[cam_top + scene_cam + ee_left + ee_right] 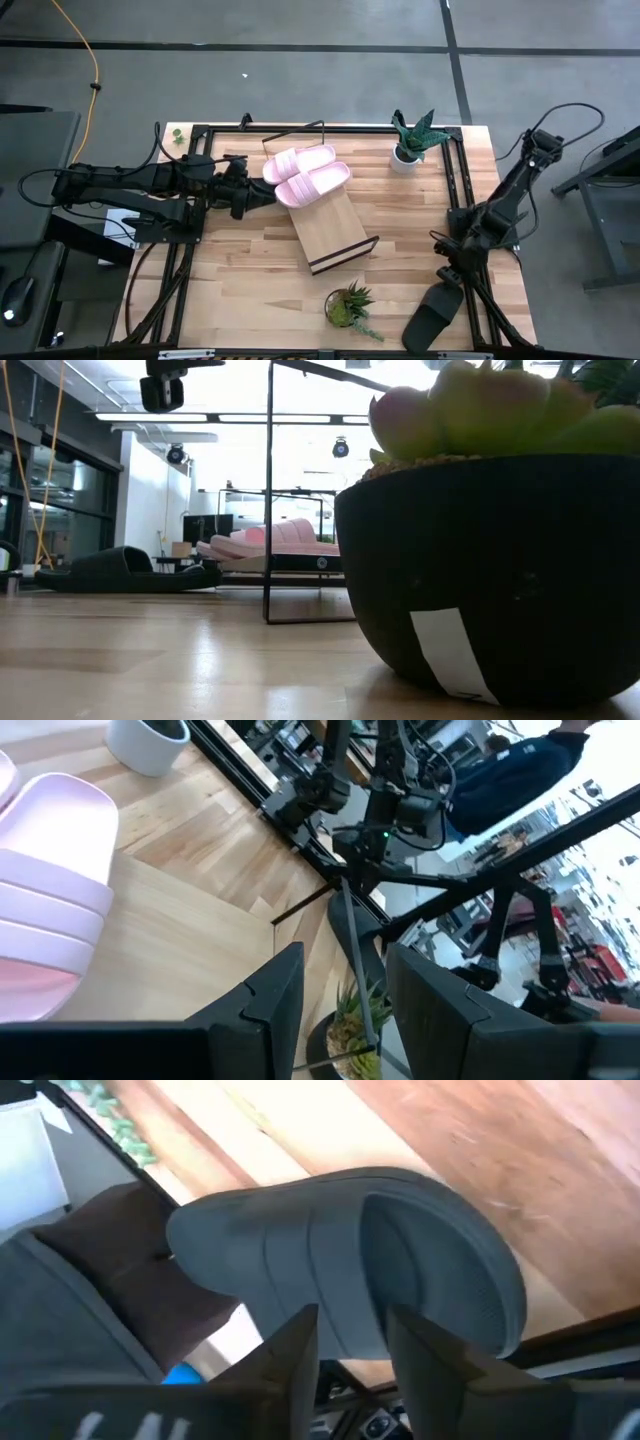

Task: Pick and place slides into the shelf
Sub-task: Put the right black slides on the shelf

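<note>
The black slide (350,1260) lies at the table's front right corner, directly under the right gripper (352,1342), whose fingers stand parted just above its strap with nothing between them — to take it well, I judge the fingers should drop squarely across the strap and close before lifting toward the shelf (325,222). Two pink slides (306,175) already sit on the shelf's upper end just ahead of the left gripper (345,995), which is parted and empty. No brand or writing is legible — the white label (447,650) on the dark plant pot (480,570) reads blank.
</note>
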`<control>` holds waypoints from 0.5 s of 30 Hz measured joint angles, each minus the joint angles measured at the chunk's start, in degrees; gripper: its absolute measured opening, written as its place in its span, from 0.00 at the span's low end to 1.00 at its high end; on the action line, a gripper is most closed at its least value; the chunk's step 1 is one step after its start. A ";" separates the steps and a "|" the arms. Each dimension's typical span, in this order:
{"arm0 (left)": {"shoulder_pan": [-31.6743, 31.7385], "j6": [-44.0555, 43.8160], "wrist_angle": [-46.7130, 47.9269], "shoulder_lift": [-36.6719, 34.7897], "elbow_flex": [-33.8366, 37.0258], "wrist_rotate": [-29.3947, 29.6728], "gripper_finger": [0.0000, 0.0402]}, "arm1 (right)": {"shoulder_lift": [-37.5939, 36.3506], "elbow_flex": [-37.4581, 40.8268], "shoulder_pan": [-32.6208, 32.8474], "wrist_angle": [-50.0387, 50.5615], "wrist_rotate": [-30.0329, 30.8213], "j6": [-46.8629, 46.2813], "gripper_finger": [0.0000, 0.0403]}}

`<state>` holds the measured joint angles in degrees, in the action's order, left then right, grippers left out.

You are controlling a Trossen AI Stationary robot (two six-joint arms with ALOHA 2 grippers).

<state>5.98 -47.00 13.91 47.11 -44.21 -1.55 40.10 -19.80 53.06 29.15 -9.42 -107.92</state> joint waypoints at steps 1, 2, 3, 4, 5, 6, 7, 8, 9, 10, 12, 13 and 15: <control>0.00 -0.01 0.00 -0.01 0.00 0.29 0.33 | 0.04 0.15 0.43 0.32 0.27 -0.16 0.30; 0.00 -0.02 0.00 0.00 0.00 0.77 0.33 | 0.11 0.16 0.81 0.72 0.39 -0.16 0.32; 0.00 0.00 0.00 0.00 0.00 1.21 0.33 | 0.12 0.16 1.12 0.95 0.38 -0.19 0.34; 0.00 -0.02 0.00 0.00 0.00 1.59 0.33 | 0.12 0.16 1.34 1.32 0.36 -0.36 0.36; 0.00 -0.02 0.00 -0.02 0.00 1.97 0.33 | 0.12 0.16 1.54 1.83 0.38 -0.60 0.38; 0.00 -0.05 0.00 -0.01 0.00 2.22 0.33 | 0.12 0.16 1.76 1.97 0.40 -0.72 0.40; 0.01 -0.06 0.00 0.00 0.00 2.34 0.33 | 0.12 0.16 1.83 1.81 0.38 -0.72 0.42; 0.02 -0.04 0.00 0.00 0.00 2.46 0.33 | 0.12 0.16 1.88 1.76 0.38 -0.72 0.44; 0.00 -0.04 0.00 0.00 0.00 2.48 0.33 | 0.12 0.16 1.88 1.76 0.38 -0.72 0.46; 0.02 -0.03 0.00 0.00 0.00 2.46 0.33 | 0.12 0.16 1.88 1.54 0.39 -0.72 0.47; 0.00 -0.03 0.00 0.00 0.00 2.46 0.33 | 0.12 0.16 1.88 0.96 1.11 -0.71 0.48; 0.00 -0.02 0.00 0.00 0.00 2.46 0.33 | 0.12 0.16 1.88 0.68 1.82 -0.69 0.48; 0.02 -0.02 0.00 0.00 0.00 2.46 0.33 | 0.15 0.16 1.86 -0.41 3.07 -0.25 0.49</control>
<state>6.00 -47.03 13.91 47.11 -44.21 0.91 40.25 -19.64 54.92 28.73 -6.34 -108.17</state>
